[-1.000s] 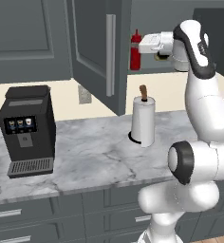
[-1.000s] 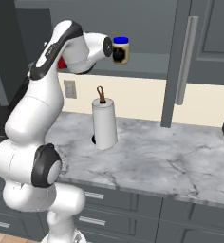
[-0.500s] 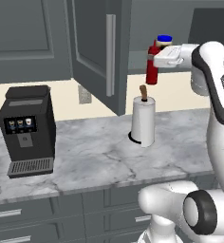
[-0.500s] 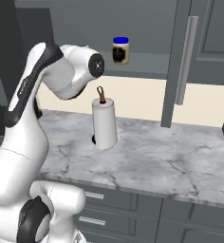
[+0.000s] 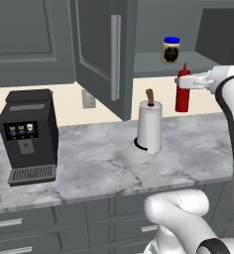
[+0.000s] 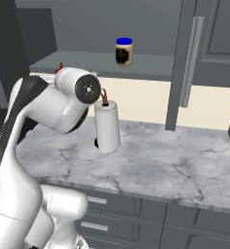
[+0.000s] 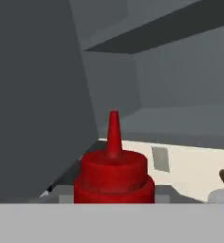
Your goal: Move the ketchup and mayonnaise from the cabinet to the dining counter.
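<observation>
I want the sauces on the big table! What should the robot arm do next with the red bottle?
Probably carry the ketchup away toward the dining counter. It hangs upright in the gripper, already outside the cabinet and above the worktop. The mayonnaise waits on the shelf.

ketchup [image 7: 114, 175] body cut off below the shoulder in the hand view; in the right base view only its red tip [image 6: 61, 66] clears the arm [image 6: 63, 104].
</observation>
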Robot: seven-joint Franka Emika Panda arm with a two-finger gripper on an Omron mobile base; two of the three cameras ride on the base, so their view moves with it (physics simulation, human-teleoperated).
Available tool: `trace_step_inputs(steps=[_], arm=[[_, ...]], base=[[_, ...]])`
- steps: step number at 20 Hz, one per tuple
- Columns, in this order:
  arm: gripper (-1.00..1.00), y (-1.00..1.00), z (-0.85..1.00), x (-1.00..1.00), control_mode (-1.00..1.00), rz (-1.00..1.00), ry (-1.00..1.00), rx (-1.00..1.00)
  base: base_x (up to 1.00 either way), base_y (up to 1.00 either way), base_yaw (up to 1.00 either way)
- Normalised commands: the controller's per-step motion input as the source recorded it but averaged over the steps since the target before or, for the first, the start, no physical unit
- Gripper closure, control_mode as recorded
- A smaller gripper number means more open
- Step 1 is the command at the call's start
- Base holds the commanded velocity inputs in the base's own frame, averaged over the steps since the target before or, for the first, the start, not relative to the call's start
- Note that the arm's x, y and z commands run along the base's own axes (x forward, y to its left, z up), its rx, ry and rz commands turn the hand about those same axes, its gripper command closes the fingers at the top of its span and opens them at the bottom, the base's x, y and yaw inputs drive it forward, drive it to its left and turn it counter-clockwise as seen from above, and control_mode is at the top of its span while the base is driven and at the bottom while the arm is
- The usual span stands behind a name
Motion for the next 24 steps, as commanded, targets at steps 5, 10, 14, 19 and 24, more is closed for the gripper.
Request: trace_step_inputs(steps=[5, 10, 14, 19, 24], arm=[[1.0, -0.27, -0.67, -0.37, -1.0, -0.2, 0.21, 0.0], [1.0, -0.14, -0.28, -0.08, -1.0, -0.13, 0.15, 0.0], [1.0, -0.04, -0.09, -0.19, 1.0, -0.06, 0.06, 0.0], [1.0, 0.0, 0.0, 0.0, 1.0, 0.0, 0.0, 0.0], [1.0, 0.0, 0.0, 0.0, 1.0, 0.0, 0.0, 0.0]], base=[[0.0, 0.0, 0.0], [0.0, 0.0, 0.0], [-0.5, -0.17, -0.07], [-1.0, -0.54, -0.17], [-0.93, -0.29, -0.29]])
